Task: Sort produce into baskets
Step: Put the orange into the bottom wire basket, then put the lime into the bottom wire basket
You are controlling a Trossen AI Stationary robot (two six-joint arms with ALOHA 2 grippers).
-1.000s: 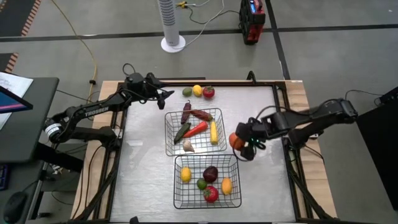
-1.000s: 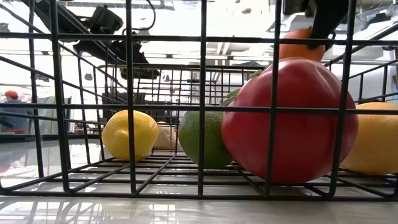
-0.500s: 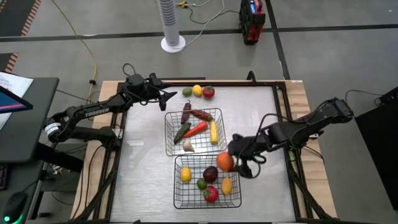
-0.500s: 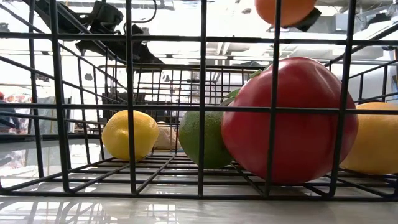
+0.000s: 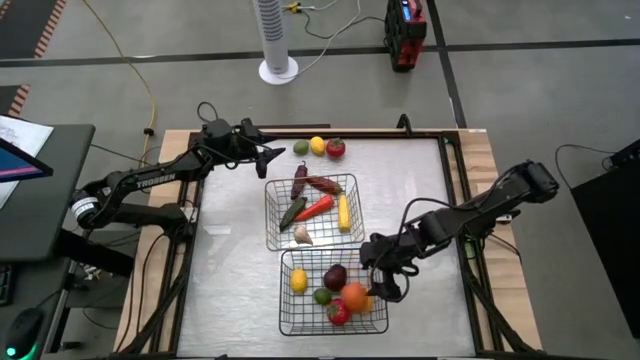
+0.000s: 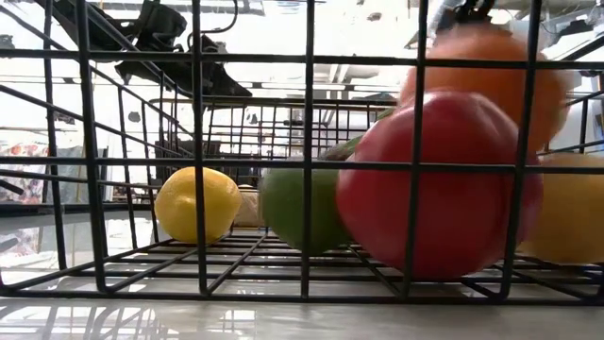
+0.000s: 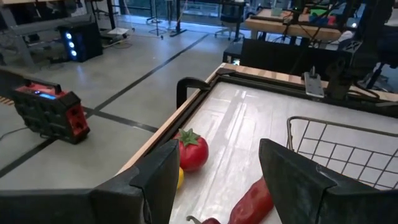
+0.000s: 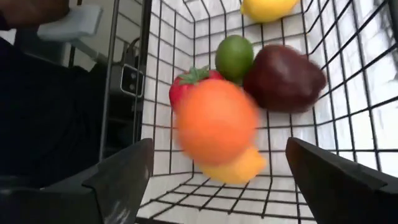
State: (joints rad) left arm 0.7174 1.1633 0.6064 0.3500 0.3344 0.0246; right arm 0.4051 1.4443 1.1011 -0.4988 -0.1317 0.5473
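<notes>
My right gripper [image 5: 384, 284] [image 8: 217, 177] hangs open over the right side of the near basket [image 5: 283, 300]. The orange [image 5: 353, 296] [image 8: 214, 121] shows blurred just beyond its fingers. It sits on top of a red fruit [image 8: 186, 84] and a yellow lemon [image 8: 233, 168] in that basket, clear of both fingers. A lime [image 8: 234, 57], a dark red fruit [image 8: 283, 78] and another lemon [image 5: 298, 281] lie beside them. My left gripper [image 5: 268, 152] [image 7: 217, 180] stands open at the far left, near a tomato [image 7: 193, 151].
The far basket [image 5: 270, 215] holds red peppers, a cucumber, corn [image 5: 344, 212] and garlic [image 5: 302, 236]. A lime [image 5: 300, 147], lemon [image 5: 317, 145] and tomato [image 5: 335, 149] rest on the table by its far edge. Bare tabletop lies left and right of both baskets.
My right gripper has carried the orange from beside the baskets toward the table's near left, over the near basket, and has tipped downward. It has let go of the orange. The orange has dropped onto the fruit in the near basket.
</notes>
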